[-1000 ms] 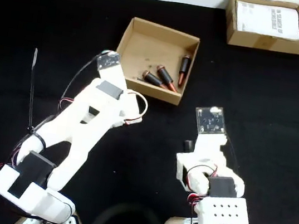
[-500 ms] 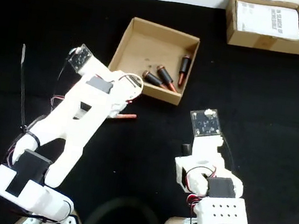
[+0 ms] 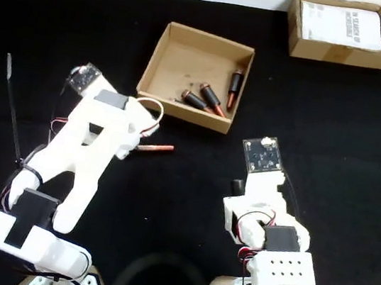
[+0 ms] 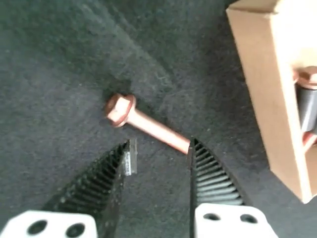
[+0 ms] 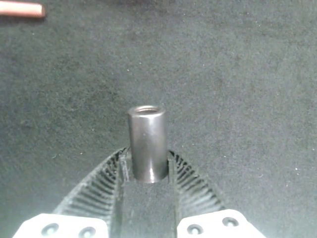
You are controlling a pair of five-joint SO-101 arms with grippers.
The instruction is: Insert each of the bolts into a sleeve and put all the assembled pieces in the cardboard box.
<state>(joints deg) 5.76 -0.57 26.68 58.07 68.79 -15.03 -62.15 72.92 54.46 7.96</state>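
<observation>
A copper bolt (image 3: 155,148) lies flat on the black cloth just in front of the cardboard box (image 3: 166,58). In the left wrist view my left gripper (image 4: 159,147) stands open over the bolt (image 4: 141,123), with the threaded end between the fingertips and untouched. My right gripper (image 5: 147,159) is shut on a dark metal sleeve (image 5: 147,141), held upright with its open end up. From above, the right arm's wrist (image 3: 265,198) sits to the right of the bolt. Three assembled pieces (image 3: 211,97) lie in the box.
A second cardboard box (image 3: 337,52) holding a printed sheet stands at the far right corner. The near wall of the first box (image 4: 262,79) rises close beside the left gripper. Black cloth covers the table.
The left arm has swung left and back from the box's front wall, uncovering the bolt on the cloth. The right arm shifted slightly, still holding the sleeve.
</observation>
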